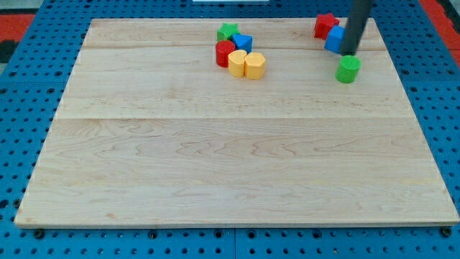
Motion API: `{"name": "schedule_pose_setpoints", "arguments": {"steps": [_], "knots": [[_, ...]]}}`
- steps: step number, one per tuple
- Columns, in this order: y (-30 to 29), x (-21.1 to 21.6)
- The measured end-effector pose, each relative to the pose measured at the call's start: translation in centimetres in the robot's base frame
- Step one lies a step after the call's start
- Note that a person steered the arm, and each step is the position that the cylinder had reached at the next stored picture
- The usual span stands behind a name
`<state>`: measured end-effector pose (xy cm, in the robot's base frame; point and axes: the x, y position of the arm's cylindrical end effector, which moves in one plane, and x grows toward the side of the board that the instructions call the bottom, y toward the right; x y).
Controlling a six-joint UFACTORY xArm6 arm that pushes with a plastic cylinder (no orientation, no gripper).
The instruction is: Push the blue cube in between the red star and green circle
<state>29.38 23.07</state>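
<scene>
The blue cube [333, 39] sits near the view's top right, touching the red star [325, 25] just above and left of it. The green circle [348, 69] stands a little below and right of the cube, apart from it. My rod comes down from the view's top edge, and my tip [349, 53] rests against the cube's right side, just above the green circle. The rod hides part of the cube's right edge.
A cluster sits at the top middle: a green star [228, 32], a blue block [243, 42], a red cylinder [225, 53], a yellow heart-like block [236, 63] and a yellow hexagon-like block [255, 65]. The wooden board's [215, 144] right edge is close to the green circle.
</scene>
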Motion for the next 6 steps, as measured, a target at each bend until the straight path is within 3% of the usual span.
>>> {"name": "schedule_pose_setpoints", "arguments": {"steps": [1,2,4,5,6], "knots": [[3.4,1.9],[2.6,6.1],[2.1,2.6],[3.0,-4.8],[2.1,-6.9]]}}
